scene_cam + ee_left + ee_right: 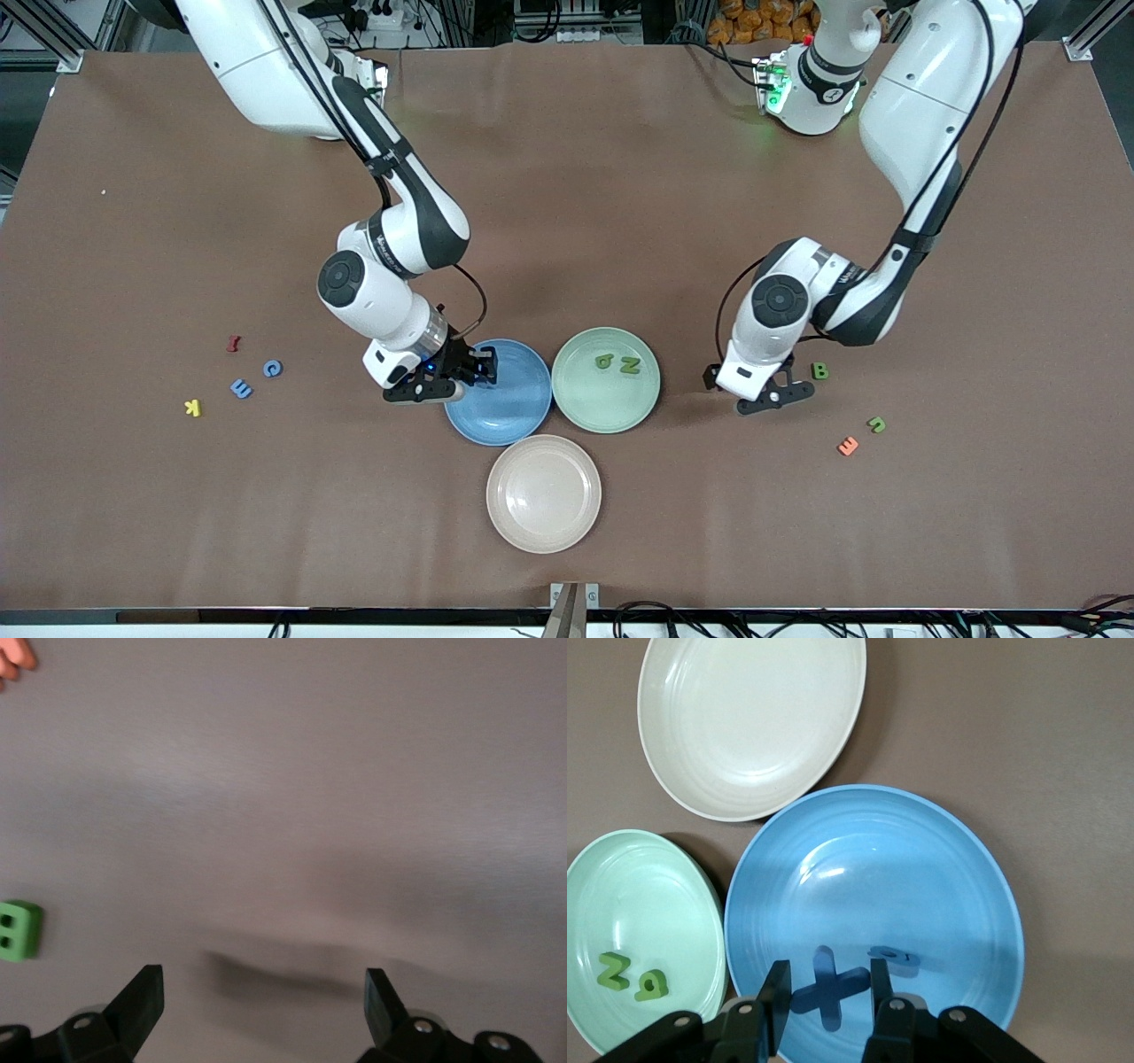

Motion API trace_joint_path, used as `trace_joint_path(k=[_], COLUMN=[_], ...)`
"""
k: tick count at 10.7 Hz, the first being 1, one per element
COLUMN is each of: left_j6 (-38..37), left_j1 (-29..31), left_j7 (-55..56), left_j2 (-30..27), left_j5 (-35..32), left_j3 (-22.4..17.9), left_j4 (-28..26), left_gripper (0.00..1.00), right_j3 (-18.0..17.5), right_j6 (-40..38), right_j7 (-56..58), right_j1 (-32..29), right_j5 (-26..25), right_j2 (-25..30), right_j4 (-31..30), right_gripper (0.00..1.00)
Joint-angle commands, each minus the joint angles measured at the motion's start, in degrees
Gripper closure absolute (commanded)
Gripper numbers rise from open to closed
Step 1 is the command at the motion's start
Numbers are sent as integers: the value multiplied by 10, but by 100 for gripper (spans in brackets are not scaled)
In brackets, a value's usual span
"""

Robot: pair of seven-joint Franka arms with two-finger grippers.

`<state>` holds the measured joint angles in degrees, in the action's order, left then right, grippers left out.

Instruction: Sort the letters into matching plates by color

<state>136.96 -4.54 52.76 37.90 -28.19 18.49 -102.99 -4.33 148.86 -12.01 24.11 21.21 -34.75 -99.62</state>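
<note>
Blue X (829, 989) between parted right fingers (776, 989), wrist-view only; left fingers (142, 992) wide, empty.

Bare counter (620, 195) lies open between the arm bases and the plates. The blue plate (509, 409), green plate (606, 403) and beige plate (543, 493) crowd together, rims nearly touching.

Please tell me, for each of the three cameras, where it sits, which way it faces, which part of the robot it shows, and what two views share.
Front view: high across the table, facing both arms; left gripper over bare table by the green B.
Left wrist view: looks down past its open fingers at bare table.
Right wrist view: looks down between its fingers into the blue plate, at a blue X.
Shared: front and right wrist views both show the pale green plate and beige plate.
</note>
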Motion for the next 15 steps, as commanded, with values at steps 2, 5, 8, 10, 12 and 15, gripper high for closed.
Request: trace_joint_path(k=[2,5,8,10,12,15], left_j6=[-14,-14,-2,30,54,59], left_j1=[139,210,226,237,250,270], left_j7=[-141,-230,-234,-236,-262,-304], left_j2=[-55,-56,-57,-67,-79,-77], left_j5=[-2,-2,-5,-10,-11,-12], left_j3=[90,135,143,144,145,144], left_j4=[-73,-90,-105,-135,-162,-165], left_gripper=[0,0,0,0,0,0], right_j3=[8,23,43,68,71,121], right_j6=[-7,-41,-128,-181,-195,-183], right_j7=[22,79,165,205,247,243], right_j1=[-1,-17,-56,-75,-106,-136], right_j5=[-6,-14,-62,-103,-110,-134], right_j2=[-23,-11,21,38,57,71], right_j4=[31,27,18,17,-14,-64], right_gripper=[0,0,0,0,0,0])
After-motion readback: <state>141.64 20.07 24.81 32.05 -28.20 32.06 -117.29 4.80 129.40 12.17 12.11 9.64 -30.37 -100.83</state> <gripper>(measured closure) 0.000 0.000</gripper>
